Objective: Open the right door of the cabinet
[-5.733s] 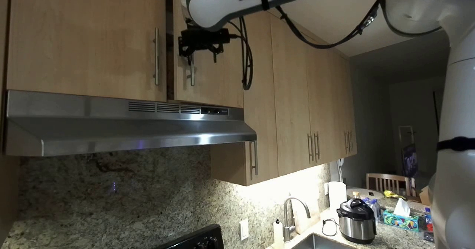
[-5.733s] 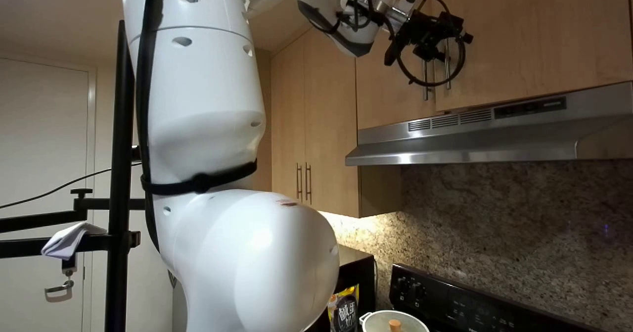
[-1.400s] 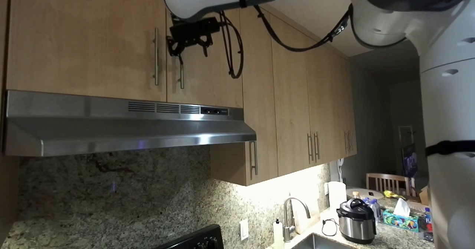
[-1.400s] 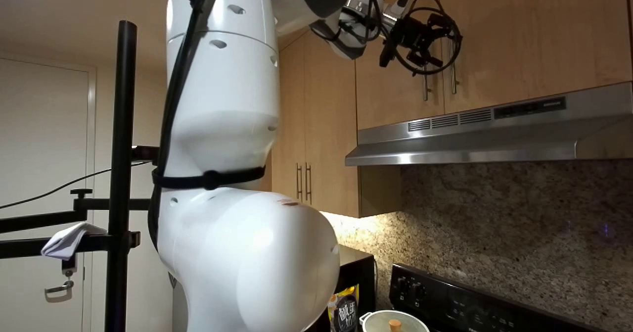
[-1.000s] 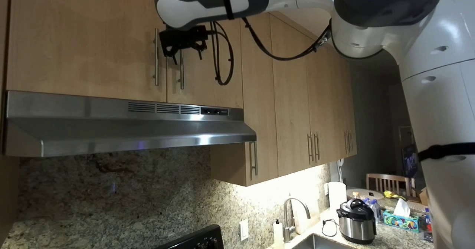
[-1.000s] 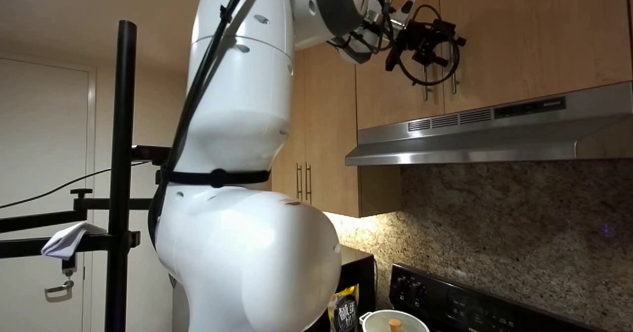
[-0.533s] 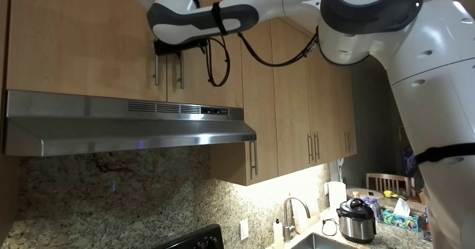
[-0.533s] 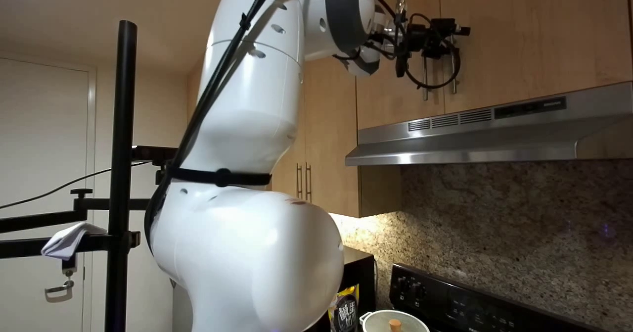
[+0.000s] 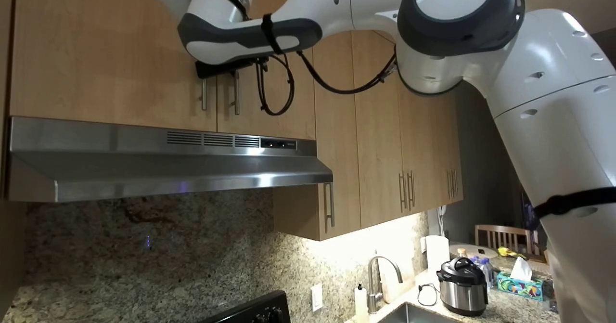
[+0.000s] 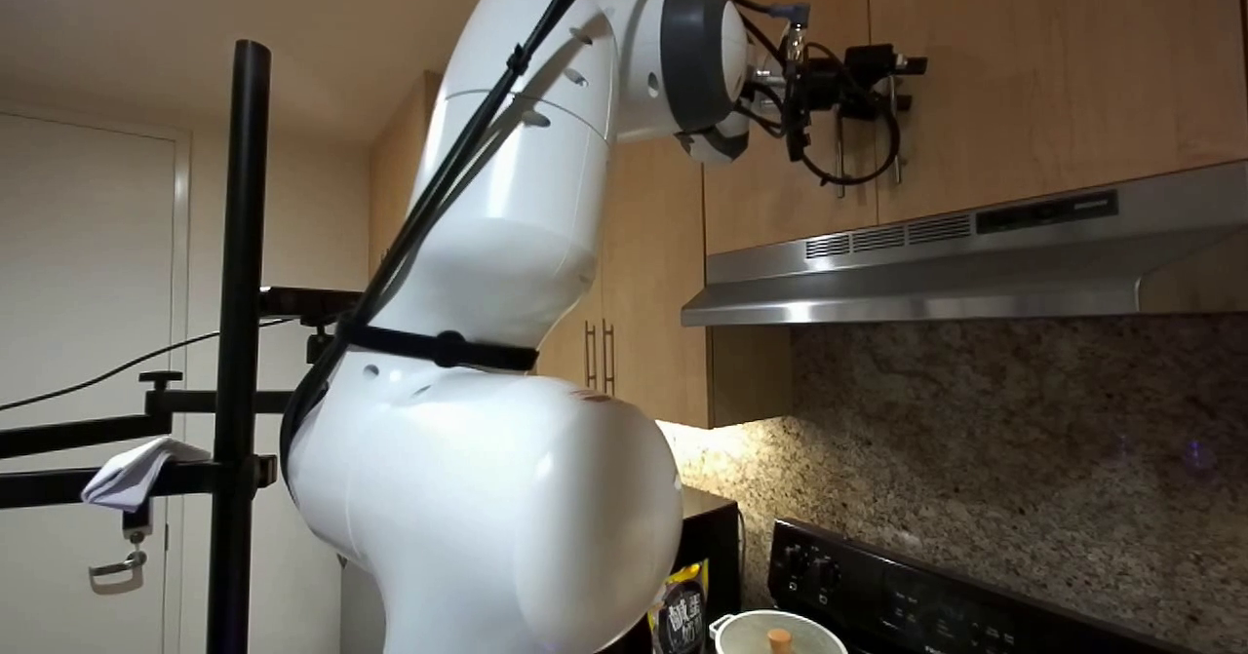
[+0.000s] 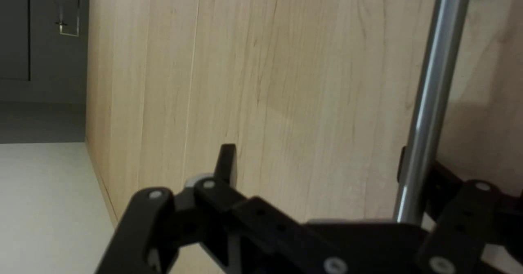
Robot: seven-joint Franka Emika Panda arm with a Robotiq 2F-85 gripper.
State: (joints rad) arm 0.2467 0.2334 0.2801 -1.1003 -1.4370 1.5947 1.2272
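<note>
The cabinet's right door point(image 9: 276, 99) is a flat light-wood panel, lying flush in both exterior views. Its vertical silver bar handle point(image 11: 433, 82) runs down the right side of the wrist view. My gripper point(image 11: 314, 155) is open, with its fingers wide apart against the wood. The left-hand finger point(image 11: 226, 161) stands away from the bar. The bar crosses in front of the other finger, whose tip peeks out beside it; whether they touch I cannot tell. The robot's forearm mostly hides the gripper in an exterior view.
The twin door point(image 9: 110, 48) with its own bar handle point(image 9: 204, 94) adjoins on the left. A steel range hood point(image 9: 120, 137) sits directly below. Taller cabinets point(image 9: 337, 121) stand to the right. A cable loop point(image 9: 276, 92) hangs below the wrist.
Compared with 5.7 s ago, the right door has gone from slightly ajar to flush. The forearm has swung leftward and lower in an exterior view, and the gripper has turned beside the handles.
</note>
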